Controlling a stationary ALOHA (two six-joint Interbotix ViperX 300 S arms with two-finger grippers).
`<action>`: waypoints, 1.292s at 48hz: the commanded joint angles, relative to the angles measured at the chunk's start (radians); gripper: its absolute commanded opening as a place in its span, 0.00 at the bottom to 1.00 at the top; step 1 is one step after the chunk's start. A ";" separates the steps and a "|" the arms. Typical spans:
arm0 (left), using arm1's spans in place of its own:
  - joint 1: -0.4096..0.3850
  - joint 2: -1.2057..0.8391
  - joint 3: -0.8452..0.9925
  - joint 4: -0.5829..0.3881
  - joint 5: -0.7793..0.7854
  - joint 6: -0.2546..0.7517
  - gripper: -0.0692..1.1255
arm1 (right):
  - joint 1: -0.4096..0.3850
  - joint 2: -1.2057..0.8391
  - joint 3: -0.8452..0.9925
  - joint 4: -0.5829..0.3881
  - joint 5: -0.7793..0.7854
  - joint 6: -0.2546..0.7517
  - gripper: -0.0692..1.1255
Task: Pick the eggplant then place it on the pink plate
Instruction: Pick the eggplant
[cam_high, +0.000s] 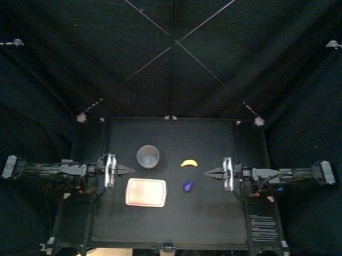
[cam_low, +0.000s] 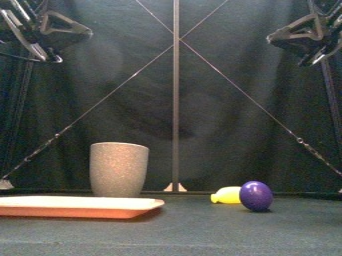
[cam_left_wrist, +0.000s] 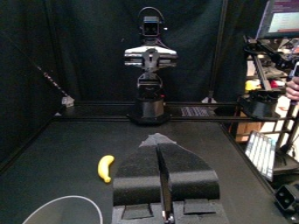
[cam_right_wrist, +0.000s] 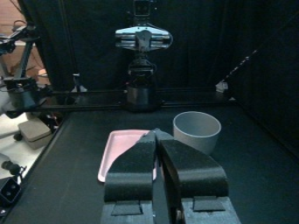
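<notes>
Both my tools, left (cam_left_wrist: 158, 140) and right (cam_right_wrist: 158, 133), are pinched narrow, up high over the tabletop (cam_high: 201, 135) side edges. The eggplant (cam_low: 257, 195) sits well apart from the pink plate (cam_low: 80, 207), with bare surface between.

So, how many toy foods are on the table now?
2. The purple eggplant lies right of the pink tray; the yellow banana lies behind it, right of the grey cup. None hides inside the cup.

Banana (cam_high: 191, 163) lies near the eggplant (cam_high: 189, 186); grey cup (cam_high: 148, 155) stands just behind the pink tray (cam_high: 147, 192).
</notes>
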 joint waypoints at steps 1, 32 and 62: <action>0.009 0.006 -0.021 0.002 -0.005 0.000 0.07 | -0.005 0.021 -0.018 0.002 -0.003 0.002 0.07; 0.031 -0.008 -0.003 0.023 -0.003 0.005 0.03 | 0.083 0.469 -0.051 0.003 0.009 0.035 0.39; 0.040 -0.026 0.006 0.023 0.023 0.005 0.03 | 0.084 0.848 -0.178 0.034 0.100 0.029 0.92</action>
